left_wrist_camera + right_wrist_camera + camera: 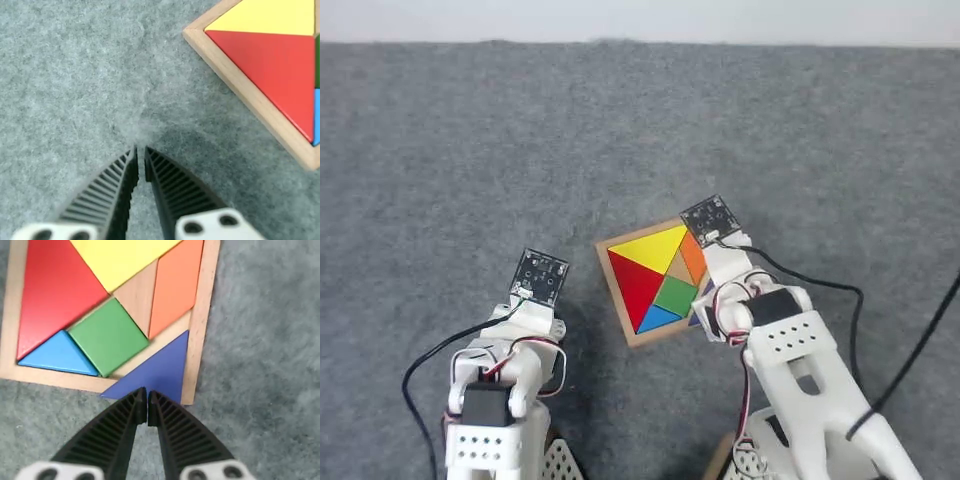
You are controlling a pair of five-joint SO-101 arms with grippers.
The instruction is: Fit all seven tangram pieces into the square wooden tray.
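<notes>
Right wrist view puts the right gripper (147,392) with its jaws together, tips at the near edge of the purple triangle (157,372); I can't tell whether they touch it. That triangle is the 1 piece not yet seated. It lies across the near right corner of the wooden tray (206,295), with its square corner riding up over the rim and its long side facing the green square (107,335) and the orange piece (177,285). A sliver of bare wood shows between them. Yellow (125,257), red (55,290) and blue (57,355) triangles lie flat inside. The tan triangle (135,297) in the middle could be a piece or bare floor; I can't say which. From the closed tips, the purple triangle lies straight ahead, so I'd judge a short push away from the arm, far and left into the corner, should drop it in. Turning it looks hardly needed. The left gripper (141,150) is also closed, hanging over grey carpet (75,75) left of the tray. The right arm is plainly the nearer 1.
</notes>
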